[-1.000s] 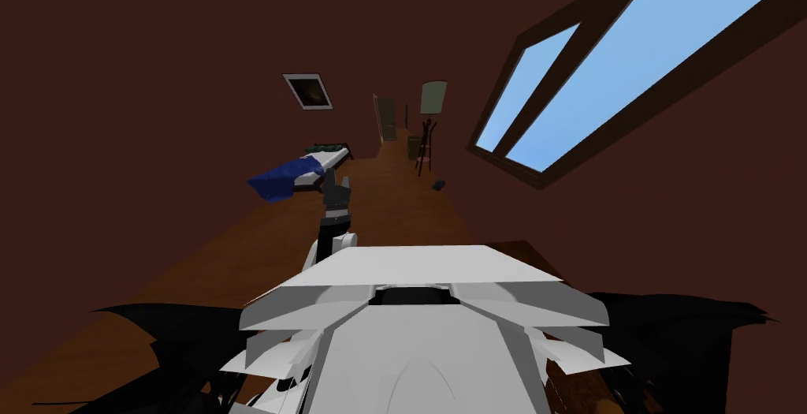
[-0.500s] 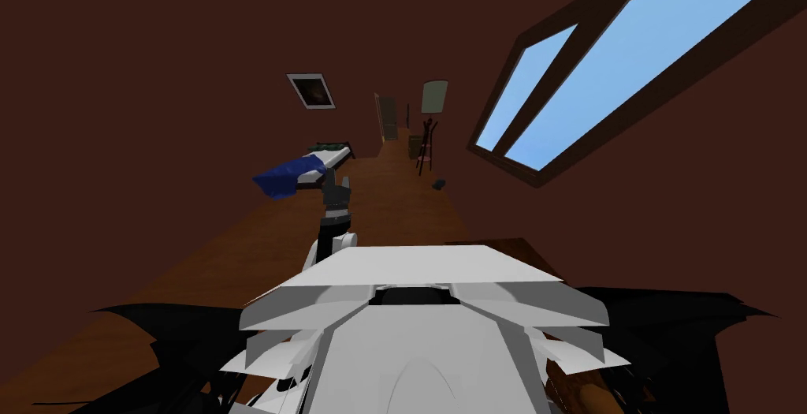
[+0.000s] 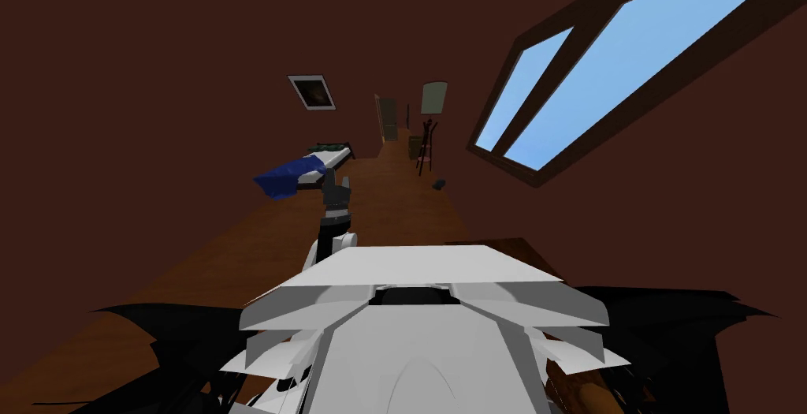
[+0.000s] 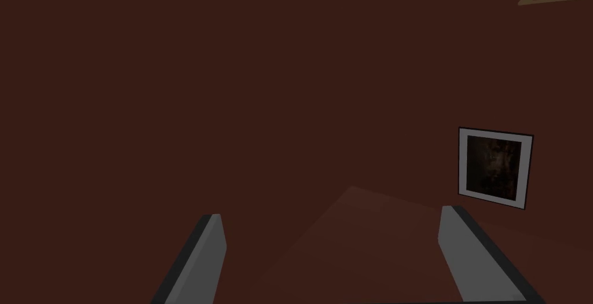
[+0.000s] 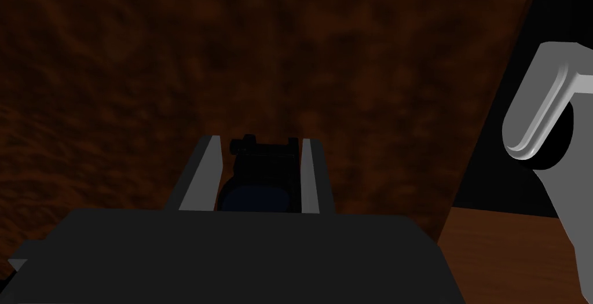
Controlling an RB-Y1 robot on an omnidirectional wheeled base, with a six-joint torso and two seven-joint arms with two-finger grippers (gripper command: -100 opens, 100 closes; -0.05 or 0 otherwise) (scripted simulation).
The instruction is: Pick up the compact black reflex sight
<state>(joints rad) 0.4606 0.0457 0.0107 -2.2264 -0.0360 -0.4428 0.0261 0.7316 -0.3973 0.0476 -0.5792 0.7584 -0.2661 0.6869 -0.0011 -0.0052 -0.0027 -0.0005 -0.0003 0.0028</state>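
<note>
Starting on my left: the left arm (image 3: 334, 224) reaches straight out ahead of me. The forearm rises from a white elbow to a dark wrist, and the left gripper (image 4: 331, 213) points forward along the room. Its two grey fingers (image 4: 202, 254) stand wide apart, jaws fully spread. In the head view that gripper lines up just below the near end of the bed (image 3: 319, 163), where a blue blanket (image 3: 284, 177) hangs off the corner. The bed itself lies well beyond the gripper, apart from it.

Now across to the right, and here is the catch. The right gripper (image 5: 259, 139) has its fingers (image 5: 200, 176) drawn in close and clamped on the compact black reflex sight (image 5: 263, 164), one blade pressed flat against each side. The sight sits deep in the grip, right up against the gripper's dark body. A bluish lens faces back toward the wrist camera, and a small knob pokes up beside one fingertip.

Past the fingertips, the gripper points at a mottled dark brown surface (image 5: 231, 57). I cannot tell whether the sight rests on it or hangs clear of it. That surface ends at a slanting edge, with a black area (image 5: 492, 161) past it and a patch of lighter wooden floor (image 5: 509, 248) beside that.
</note>
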